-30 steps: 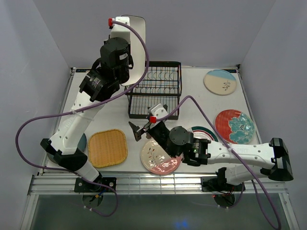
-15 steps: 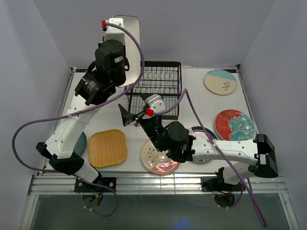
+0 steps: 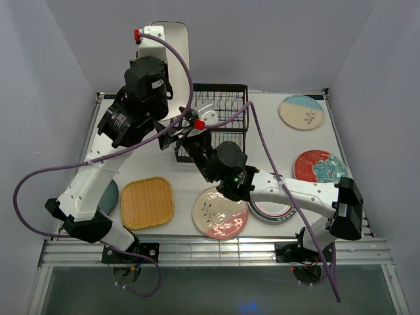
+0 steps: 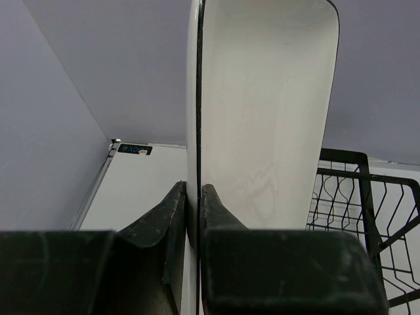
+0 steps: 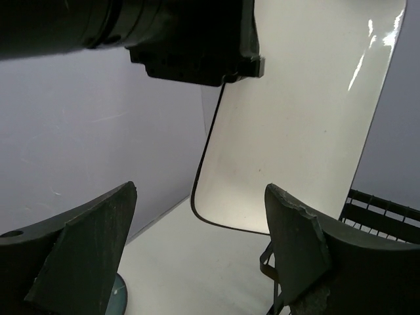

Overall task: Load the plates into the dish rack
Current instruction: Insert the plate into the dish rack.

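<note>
Alignment between plate edge and rack slot is what the coming move appears to turn on. The left gripper [image 4: 192, 190] is pressed together on the rim of the white rounded-rectangle plate [image 4: 269, 118], pinching it partway along one long side so the dish stands edge-on. Its long axis runs nearly vertical up the centre of the left wrist view. The dish rack [image 4: 367, 197] sits at the lower right of that view, below and to the right of the held plate, so the plate looks due to travel rightward and down into the slotted tier.

From above, the plate [image 3: 182, 52] rises at the upper left of the rack [image 3: 226, 105]. The left arm hides its lower edge, so whether it is over a slot cannot be told. The right gripper [image 5: 200, 190] is spread and empty. It faces the plate's lower curve [image 5: 308, 111] without touching it, by the rack's left side.
</note>
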You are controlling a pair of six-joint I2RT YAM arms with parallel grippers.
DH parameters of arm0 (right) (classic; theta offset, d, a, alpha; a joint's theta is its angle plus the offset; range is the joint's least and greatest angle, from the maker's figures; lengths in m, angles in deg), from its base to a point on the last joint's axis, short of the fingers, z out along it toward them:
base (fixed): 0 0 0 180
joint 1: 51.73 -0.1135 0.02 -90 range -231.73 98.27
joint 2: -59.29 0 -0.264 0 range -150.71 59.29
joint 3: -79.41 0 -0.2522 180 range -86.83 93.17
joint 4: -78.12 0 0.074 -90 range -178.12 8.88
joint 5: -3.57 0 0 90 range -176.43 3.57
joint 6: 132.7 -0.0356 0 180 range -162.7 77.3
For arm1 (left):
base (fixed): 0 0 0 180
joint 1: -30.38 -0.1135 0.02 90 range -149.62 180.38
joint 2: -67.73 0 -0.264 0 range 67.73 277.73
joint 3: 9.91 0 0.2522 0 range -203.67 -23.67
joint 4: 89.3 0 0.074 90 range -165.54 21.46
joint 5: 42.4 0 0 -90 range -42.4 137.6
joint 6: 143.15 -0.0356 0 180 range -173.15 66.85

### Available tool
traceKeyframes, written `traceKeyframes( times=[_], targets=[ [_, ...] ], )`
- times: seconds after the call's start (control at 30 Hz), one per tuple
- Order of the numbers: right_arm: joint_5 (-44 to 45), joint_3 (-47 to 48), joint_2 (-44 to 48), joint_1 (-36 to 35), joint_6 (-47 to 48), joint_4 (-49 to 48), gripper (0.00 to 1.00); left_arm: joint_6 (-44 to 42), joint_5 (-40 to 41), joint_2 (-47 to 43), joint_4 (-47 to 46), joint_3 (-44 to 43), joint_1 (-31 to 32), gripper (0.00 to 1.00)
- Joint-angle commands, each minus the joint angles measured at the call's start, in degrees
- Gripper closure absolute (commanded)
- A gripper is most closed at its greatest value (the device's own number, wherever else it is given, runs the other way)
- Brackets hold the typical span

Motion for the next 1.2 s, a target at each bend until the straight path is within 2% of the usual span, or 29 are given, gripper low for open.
traceKeyframes(
  times=[0.0,0.13,0.53,0.77,1.17],
  targets=[
    [-3.1,3.0,-3.0,0.8,-0.5,-3.6,0.16,1.4,1.8,-5.1,-9.0,-1.4,0.2,1.00],
    [-2.5,3.1,-5.9,1.0,2.6,-8.9,0.19,3.6,2.2,-6.0,-9.0,-0.7,0.1,1.00],
    [-0.7,5.7,-11.7,1.6,6.9,-15.8,0.21,4.1,2.1,-7.5,-8.9,1.3,0.0,1.00],
    [-0.2,6.4,-12.3,1.5,8.3,-14.8,0.21,4.5,3.1,-7.1,-9.0,1.5,-0.1,1.00],
    [-0.7,13.3,-17.5,1.6,13.7,-15.7,0.23,5.7,2.7,-8.4,-8.3,3.1,-0.4,1.00]
  ],
)
